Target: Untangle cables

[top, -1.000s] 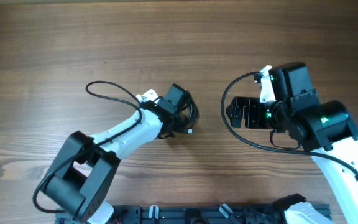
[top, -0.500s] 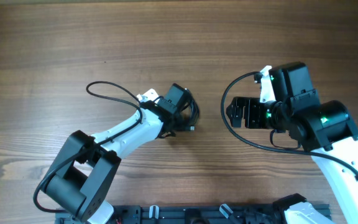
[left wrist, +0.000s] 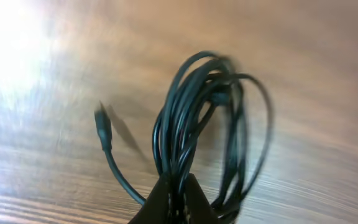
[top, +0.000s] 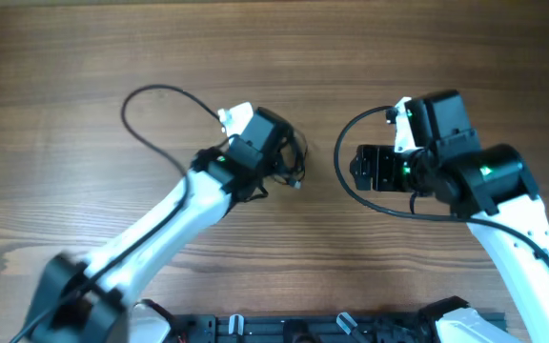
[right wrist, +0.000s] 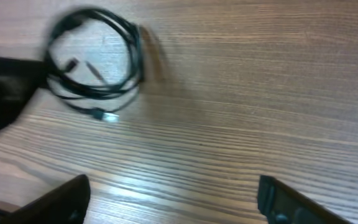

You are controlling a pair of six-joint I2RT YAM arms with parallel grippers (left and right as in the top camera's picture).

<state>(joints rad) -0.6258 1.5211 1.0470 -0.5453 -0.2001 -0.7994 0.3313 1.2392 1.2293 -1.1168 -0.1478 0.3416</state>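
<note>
Thin black cables (left wrist: 194, 118) bunched in one loose coil, its near edge pinched between the left gripper (left wrist: 178, 198) tips, one small plug end (left wrist: 102, 127) trailing free to their left, slightly blurred.

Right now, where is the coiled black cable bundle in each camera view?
Overhead: the cable bundle sits just left of centre, at the tip of the left gripper.
Left wrist: it fills the middle, rising from the pinching fingertips at the bottom edge.
Right wrist: upper left, seen as a round coil.
Shared landmark: the left gripper, shut on the bundle; in the right wrist view it is the dark shape at the left edge.
</note>
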